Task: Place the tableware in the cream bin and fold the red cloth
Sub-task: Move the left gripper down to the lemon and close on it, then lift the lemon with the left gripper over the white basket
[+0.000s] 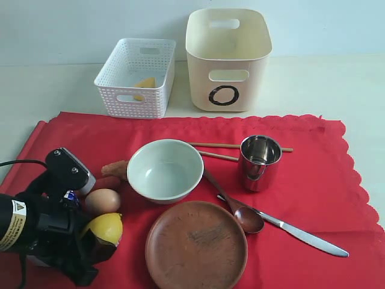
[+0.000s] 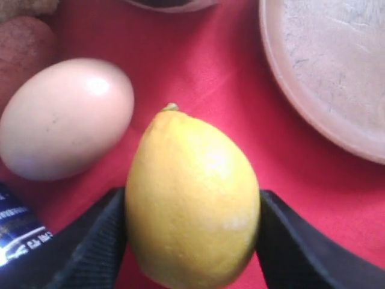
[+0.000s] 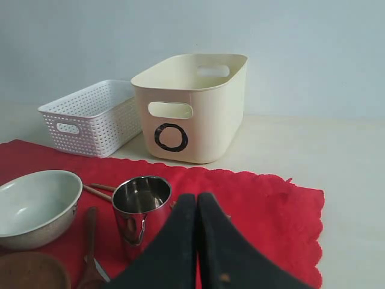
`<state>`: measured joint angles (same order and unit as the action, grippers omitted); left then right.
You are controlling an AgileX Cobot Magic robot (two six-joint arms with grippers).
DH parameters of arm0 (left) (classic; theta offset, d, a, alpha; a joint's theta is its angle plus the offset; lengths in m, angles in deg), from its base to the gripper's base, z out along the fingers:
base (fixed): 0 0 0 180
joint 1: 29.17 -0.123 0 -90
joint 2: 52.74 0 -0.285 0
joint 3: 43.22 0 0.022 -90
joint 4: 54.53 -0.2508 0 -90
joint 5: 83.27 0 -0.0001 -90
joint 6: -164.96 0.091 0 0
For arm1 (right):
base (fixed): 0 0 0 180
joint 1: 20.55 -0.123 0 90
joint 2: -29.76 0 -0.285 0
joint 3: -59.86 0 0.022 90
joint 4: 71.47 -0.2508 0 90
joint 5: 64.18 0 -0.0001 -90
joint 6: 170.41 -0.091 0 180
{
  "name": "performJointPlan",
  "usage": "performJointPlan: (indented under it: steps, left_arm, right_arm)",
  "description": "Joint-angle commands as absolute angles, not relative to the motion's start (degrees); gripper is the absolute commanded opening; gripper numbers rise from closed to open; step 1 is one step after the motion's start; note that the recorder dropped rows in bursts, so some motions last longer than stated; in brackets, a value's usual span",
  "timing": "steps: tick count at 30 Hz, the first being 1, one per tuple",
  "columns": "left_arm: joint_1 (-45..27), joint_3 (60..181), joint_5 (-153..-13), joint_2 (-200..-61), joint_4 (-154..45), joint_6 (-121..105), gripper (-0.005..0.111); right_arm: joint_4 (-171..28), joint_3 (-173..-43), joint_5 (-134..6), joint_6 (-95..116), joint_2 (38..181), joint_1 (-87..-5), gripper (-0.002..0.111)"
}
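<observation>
Black left gripper (image 2: 192, 208), low over the bright red fabric cloth (image 2: 198, 66), pinches an oval yellow lemon (image 2: 192, 174); right gripper (image 3: 197, 201) hovers, fingers together, empty.

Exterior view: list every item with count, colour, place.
red cloth: 1, red, on table
cream bin: 1, cream, behind cloth
lattice basket: 1, white, left of bin
yellow piece: 1, yellow, in basket
bowl: 1, pale green-white, mid-cloth
wooden plate: 1, brown, before bowl
steel cup: 1, silver, right of bowl
chopsticks: 2, wooden, behind bowl
spoon: 1, brown, beside plate
knife: 1, silver, beside spoon
egg: 1, beige, left of bowl
lemon: 1, yellow, beside egg
brown lump: 1, brown, behind egg
left fingers: 2, black, gripping lemon
</observation>
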<state>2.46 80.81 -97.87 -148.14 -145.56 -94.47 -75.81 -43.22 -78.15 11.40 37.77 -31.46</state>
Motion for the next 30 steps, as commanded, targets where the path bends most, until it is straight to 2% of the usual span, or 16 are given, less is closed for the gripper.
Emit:
performJointPlan:
  steps: [1, 14, 24, 30]
  left_arm:
    - [2.9, 80.4, -102.1, -147.7, -145.4, -94.8, 0.000]
    - [2.8, 86.5, -105.1, -135.3, -143.2, -94.9, 0.000]
    - [2.8, 98.5, -92.8, -134.8, -141.7, -90.3, 0.000]
    - [2.8, 106.0, -84.5, -141.6, -141.9, -85.0, 0.000]
  right_arm:
    - [-75.8, -42.9, -77.8, 11.5, 37.5, -31.6, 0.000]
    - [-75.8, -42.9, -77.8, 11.5, 37.5, -31.6, 0.000]
    - [-75.8, -42.9, -77.8, 11.5, 37.5, -31.6, 0.000]
    - [-75.8, -42.9, -77.8, 11.5, 37.5, -31.6, 0.000]
